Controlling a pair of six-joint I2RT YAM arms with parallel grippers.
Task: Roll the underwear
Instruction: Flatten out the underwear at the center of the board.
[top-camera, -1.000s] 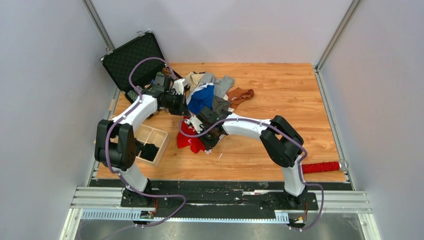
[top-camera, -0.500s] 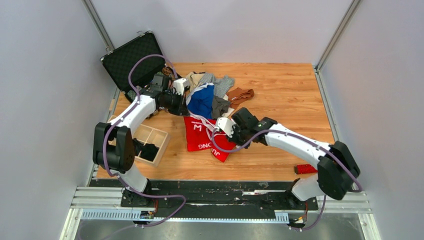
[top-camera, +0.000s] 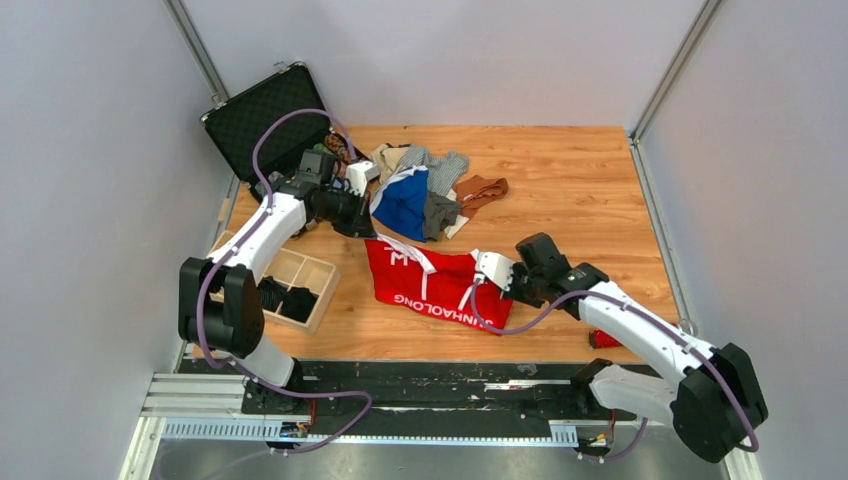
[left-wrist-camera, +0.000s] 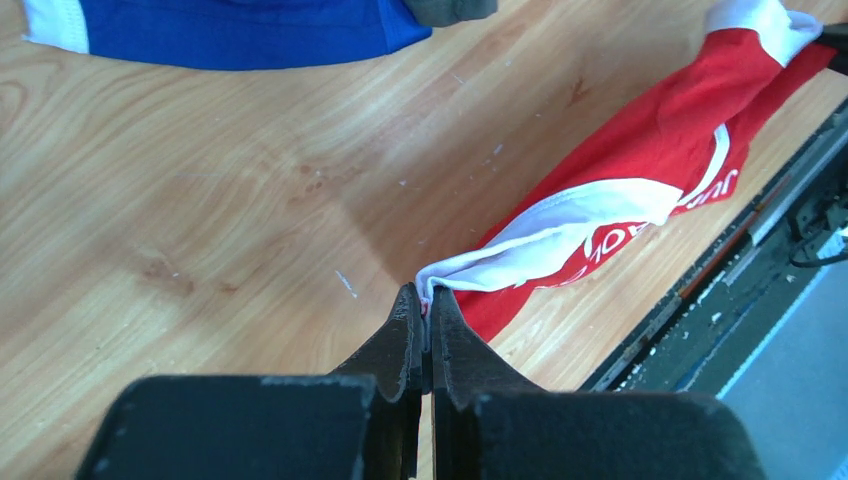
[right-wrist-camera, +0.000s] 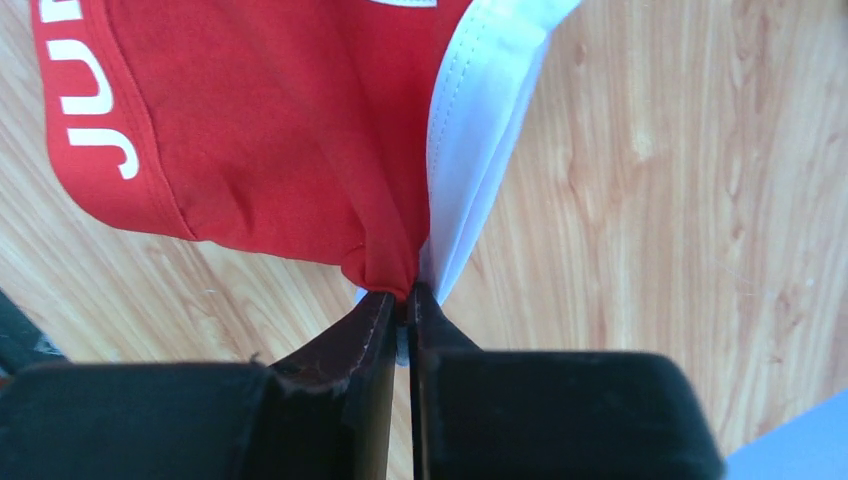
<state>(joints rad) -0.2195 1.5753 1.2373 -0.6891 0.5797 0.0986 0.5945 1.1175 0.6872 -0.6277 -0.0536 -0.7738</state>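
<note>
Red underwear (top-camera: 440, 285) stretched between left pincer (left-wrist-camera: 424, 305) and right pincer (right-wrist-camera: 402, 295), each pinching a corner (spreading); next: lay flat, roll.

Your left gripper (left-wrist-camera: 424, 310) is squeezed tight, with a white corner of the red underwear (top-camera: 440, 285) pinched right at its tip. Your right gripper (right-wrist-camera: 402, 300) is open just a crack, with red and white cloth caught in its tip. Your left arm reaches far out with a bent elbow. Your right arm stretches out low. The two grippers are well apart.
</note>
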